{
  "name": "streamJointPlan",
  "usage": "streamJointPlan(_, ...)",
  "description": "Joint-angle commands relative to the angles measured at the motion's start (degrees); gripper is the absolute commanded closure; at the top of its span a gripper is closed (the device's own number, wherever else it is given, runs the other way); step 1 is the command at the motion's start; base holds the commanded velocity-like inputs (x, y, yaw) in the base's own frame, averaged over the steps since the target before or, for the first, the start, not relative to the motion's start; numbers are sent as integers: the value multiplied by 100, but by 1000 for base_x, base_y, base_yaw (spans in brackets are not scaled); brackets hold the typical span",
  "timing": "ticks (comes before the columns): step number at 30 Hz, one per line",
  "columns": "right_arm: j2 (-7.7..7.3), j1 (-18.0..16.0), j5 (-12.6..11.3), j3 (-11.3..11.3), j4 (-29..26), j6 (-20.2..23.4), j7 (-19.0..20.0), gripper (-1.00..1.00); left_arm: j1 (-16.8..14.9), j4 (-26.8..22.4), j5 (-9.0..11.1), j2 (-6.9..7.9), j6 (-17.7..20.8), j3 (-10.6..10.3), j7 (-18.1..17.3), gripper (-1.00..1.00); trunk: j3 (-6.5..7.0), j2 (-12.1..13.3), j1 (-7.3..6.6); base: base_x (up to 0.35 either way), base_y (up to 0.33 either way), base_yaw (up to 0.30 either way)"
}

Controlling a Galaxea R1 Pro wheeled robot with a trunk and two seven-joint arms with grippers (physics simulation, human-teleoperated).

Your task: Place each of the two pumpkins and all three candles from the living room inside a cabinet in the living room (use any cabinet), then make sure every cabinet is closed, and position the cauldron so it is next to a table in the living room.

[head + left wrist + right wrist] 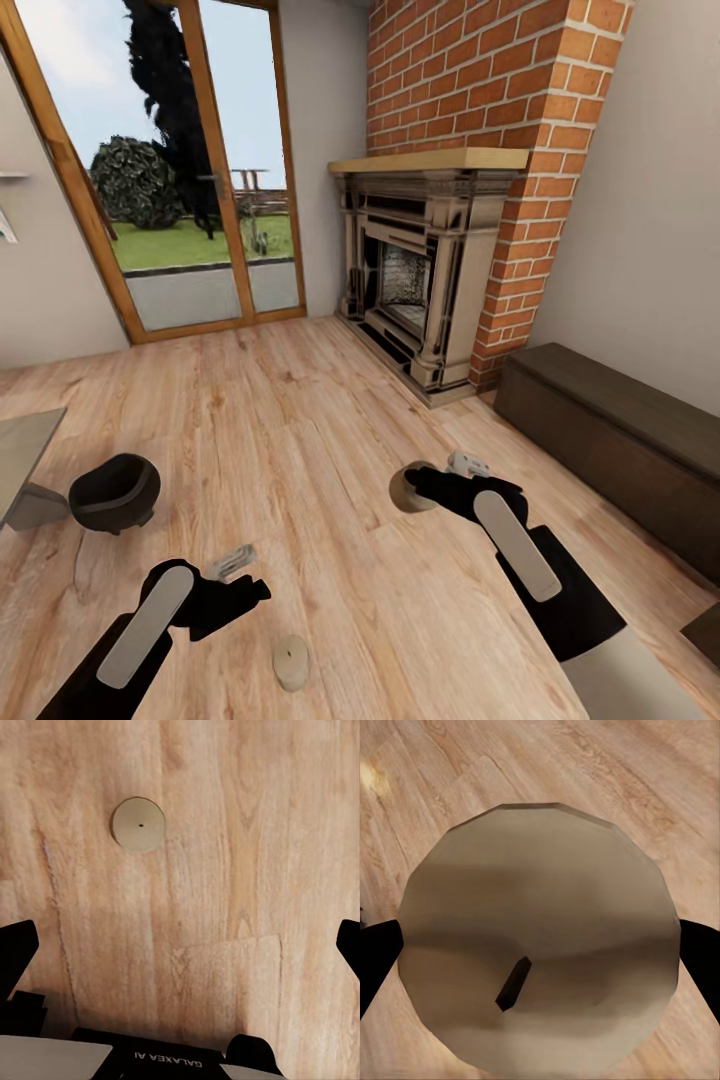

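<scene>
A pale wood-plank floor point(320, 420) fills the room, running back to off-white walls and a tall glass door point(190, 170) in a wooden frame that looks onto grass and dark trees; to the right of the door rises a red-brick chimney point(490, 100) with a light wooden mantel and a cream fireplace point(415, 280) at its foot; along the right wall, just beside the brick, stands the long low dark-brown cabinet point(620, 440), its fronts closed as far as can be seen; at the left edge the corner of a grey desk point(25, 450) juts in, and the black cauldron point(113, 492) sits on the floor just beside it, upright with its mouth open.

The right arm reaches forward over the middle of the floor, and the right claw point(425, 490) pinches a beige candle point(405, 490) held clear of the planks; the right wrist view shows that candle point(540, 945) end-on between the two dark fingers, its short black wick tilted; the left claw point(240, 580) hangs low at the front left with its fingers spread wide and nothing between them; a second candle point(291, 661) stands on the floor near that claw, and the left wrist view shows it point(139, 825) from above as a pale disc with a dot of wick, apart from the fingers point(15, 952).
</scene>
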Motion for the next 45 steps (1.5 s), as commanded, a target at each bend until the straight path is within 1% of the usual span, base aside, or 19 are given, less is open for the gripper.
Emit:
streamJointPlan(1, 1, -7, -44, 9, 8, -2, -59, 100, -4, -6, 55, 11, -4, -13, 53, -100, -5, -3, -1, 0, 0, 0)
streamJointPlan(12, -14, -7, -70, 7, 66, -3, -53, 100, -5, -11, 50, 52, -2, 1, 44, -100, -5, -3, -1, 85, 43, 0)
streamJointPlan(14, -17, -7, -71, 6, 66, -7, -49, 100, -4, -8, 48, 56, 0, 42, 48, -100, -5, -3, -1, 98, 56, 0)
streamJointPlan(20, -32, -7, -79, 11, 68, -9, -40, 100, -4, -7, 44, 69, 3, 133, 42, -100, -5, -3, -1, 214, 155, 0)
streamJointPlan(30, -24, -7, -74, 10, 66, -8, -30, 100, -4, -10, 44, 70, 2, 144, 41, -100, -5, -3, -1, 168, 71, 0)
streamJointPlan(33, -17, -7, -71, 4, 61, -7, -29, 100, -4, -10, 39, 81, 3, 254, 33, -100, -5, -3, -1, 54, 2, 0)
streamJointPlan(35, -3, -7, -71, 4, 64, -8, -29, 100, -13, -8, 37, 129, 3, 356, 31, -100, -5, -3, -1, 17, 1, 0)
streamJointPlan(37, 9, -7, -64, 3, 44, -9, -30, 100, -25, -7, 42, 275, 7, 455, 21, -100, -5, -3, -1, 6, 0, 0)
streamJointPlan(40, -4, -7, -64, 3, 34, -9, -30, 100, -29, 31, 36, 360, 5, 495, 13, -100, -5, -3, -1, 29, 0, 0)
streamJointPlan(42, -15, -7, -65, 3, 36, -9, -26, 100, -36, 166, -24, 373, 4, 504, 10, -100, -5, -3, -1, 141, 0, 0)
streamJointPlan(43, -19, -7, -68, 3, 46, -9, -23, 100, -53, 225, -84, 370, 4, 508, 1, -100, -5, -3, -1, 66, 0, 0)
streamJointPlan(45, -19, -7, -70, 3, 53, -9, -21, 100, -66, 274, -128, 355, 3, 510, -7, -100, -5, -3, -1, 34, 0, 0)
